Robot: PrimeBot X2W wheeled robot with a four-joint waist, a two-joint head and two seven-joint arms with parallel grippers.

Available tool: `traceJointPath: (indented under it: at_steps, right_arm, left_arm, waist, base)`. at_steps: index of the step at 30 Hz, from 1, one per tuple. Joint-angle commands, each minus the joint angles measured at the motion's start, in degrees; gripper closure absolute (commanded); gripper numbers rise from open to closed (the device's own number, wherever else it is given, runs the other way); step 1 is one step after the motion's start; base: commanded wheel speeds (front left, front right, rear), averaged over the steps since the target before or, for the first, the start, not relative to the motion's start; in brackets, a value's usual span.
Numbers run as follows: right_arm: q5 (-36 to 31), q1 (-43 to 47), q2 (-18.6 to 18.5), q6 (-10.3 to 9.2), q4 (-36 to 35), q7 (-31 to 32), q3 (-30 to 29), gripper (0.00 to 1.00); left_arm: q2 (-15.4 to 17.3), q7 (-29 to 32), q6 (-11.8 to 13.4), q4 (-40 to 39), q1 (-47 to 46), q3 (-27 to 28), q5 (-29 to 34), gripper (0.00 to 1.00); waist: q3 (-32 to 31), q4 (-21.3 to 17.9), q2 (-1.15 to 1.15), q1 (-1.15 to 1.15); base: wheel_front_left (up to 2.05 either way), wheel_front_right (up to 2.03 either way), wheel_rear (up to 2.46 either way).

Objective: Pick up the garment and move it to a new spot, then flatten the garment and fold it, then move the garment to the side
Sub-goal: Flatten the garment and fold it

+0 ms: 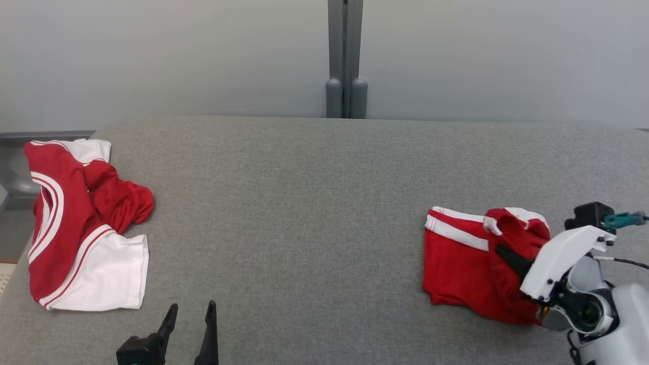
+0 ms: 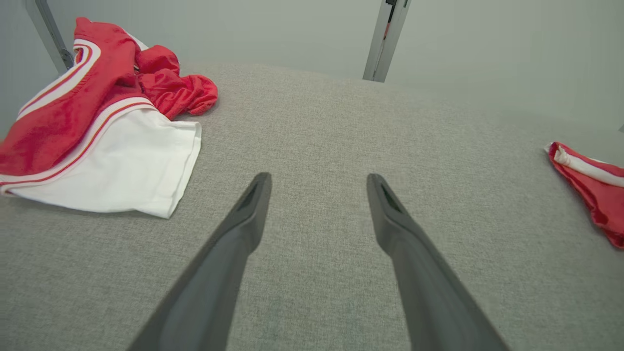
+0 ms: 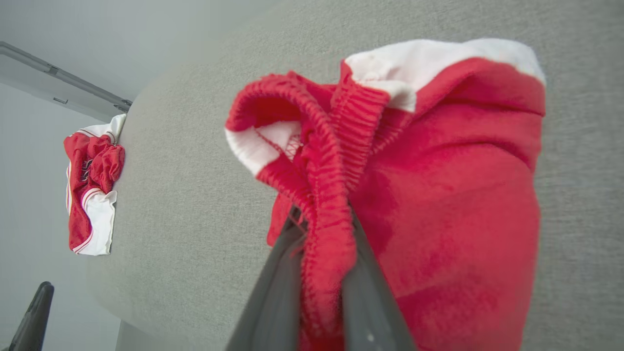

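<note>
Far left, at the left edge of the grey woven-fabric table top (image 1: 314, 213): a crumpled red and white jersey top with striped trim (image 1: 76, 228), white panel nearest the robot, red folds bunched toward the far side. Just right of it, low in the head view: the left gripper (image 1: 192, 304), long dark prongs spread wide, nothing between them, above bare grey fabric, apart from both garments. Behind the table at mid-width: an upright grey metal post (image 1: 346, 56) against the pale wall. Further right, well apart from the jersey, near the table's right end: the red soft-knit shorts with white side stripes (image 1: 456, 263), lying roughly folded on the fabric, one bunched corner raised off the rest. At that raised corner: the right gripper (image 1: 502, 251), clenched on the ribbed red waistband of the shorts. Up close in the right wrist view, stitched hem pinched between both fingers (image 3: 278, 282), white lining turned outward beside them.
</note>
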Motion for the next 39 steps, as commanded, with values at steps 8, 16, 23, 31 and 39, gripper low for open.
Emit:
traceJointPath:
  at_steps: [8,16,23,31,39]
  right_arm:
    - [-7.99,-1.35,7.3,-0.01,0.93,-5.37,-0.91,1.0]
    - [-11.76,-5.14,8.86,-0.01,9.05,-11.98,-1.02,1.0]
    - [-7.11,-8.47,8.89,-0.01,16.82,-18.04,5.0,1.0]
    - [-2.24,-10.0,8.9,-0.01,17.74,-25.12,12.51,0.0]
    - [-8.44,-2.55,3.42,-0.01,5.7,-34.69,18.2,0.0]
  left_arm:
    - [-2.47,-0.18,-3.86,1.43,-0.67,3.1,4.84,0.0]
    - [-4.58,-0.18,-6.39,2.07,-0.7,6.27,8.63,0.0]
    - [-5.95,-0.18,-8.27,3.75,0.23,9.4,10.87,0.0]
    - [-6.42,-0.18,-9.72,4.77,1.36,13.41,12.69,0.0]
    - [-7.74,-0.18,-10.3,3.61,3.82,17.68,14.16,0.0]
  waist:
    - [1.31,1.03,0.0,0.0]
    - [1.56,1.45,0.0,0.0]
    - [1.33,1.9,0.0,0.0]
    - [0.76,1.25,0.0,0.0]
    - [-0.01,-1.65,0.0,0.0]
  base:
    - [0.0,0.0,0.0]
    - [0.0,0.0,0.0]
    - [0.0,0.0,0.0]
    - [0.0,0.0,0.0]
    - [0.0,0.0,0.0]
